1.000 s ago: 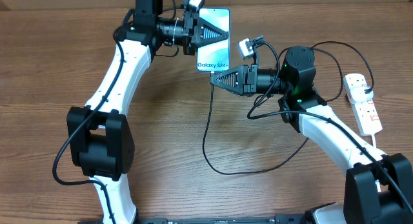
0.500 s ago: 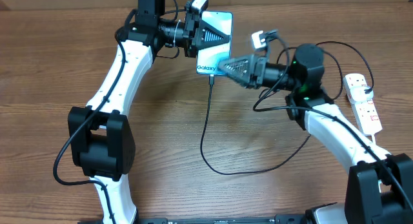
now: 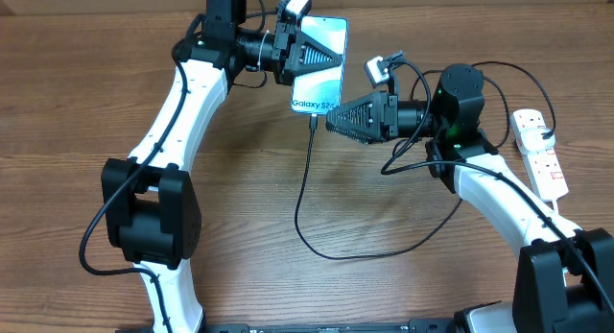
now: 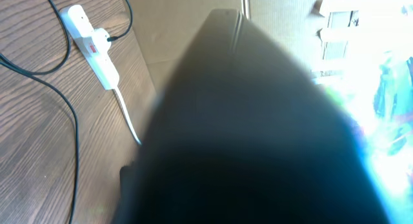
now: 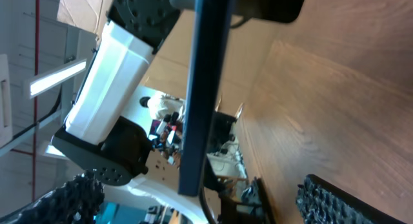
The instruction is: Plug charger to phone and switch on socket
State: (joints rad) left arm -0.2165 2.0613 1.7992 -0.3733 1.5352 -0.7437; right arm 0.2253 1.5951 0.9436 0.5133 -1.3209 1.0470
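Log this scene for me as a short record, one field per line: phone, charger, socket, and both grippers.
phone: raised, screen facing the overhead camera
left gripper: shut on the phone
charger: tip at the phone's lower edge, cable running down to a loop on the table; whether it is fully seated cannot be told
right gripper: open, fingers either side of the phone's lower end
socket: lying on the table beyond the right arm; switch state too small to tell

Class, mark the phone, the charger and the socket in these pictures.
phone (image 3: 324, 89): overhead view, lower screen.
charger (image 3: 304, 175): overhead view, cable stretch below phone.
socket (image 3: 543, 163): overhead view, middle of white strip.
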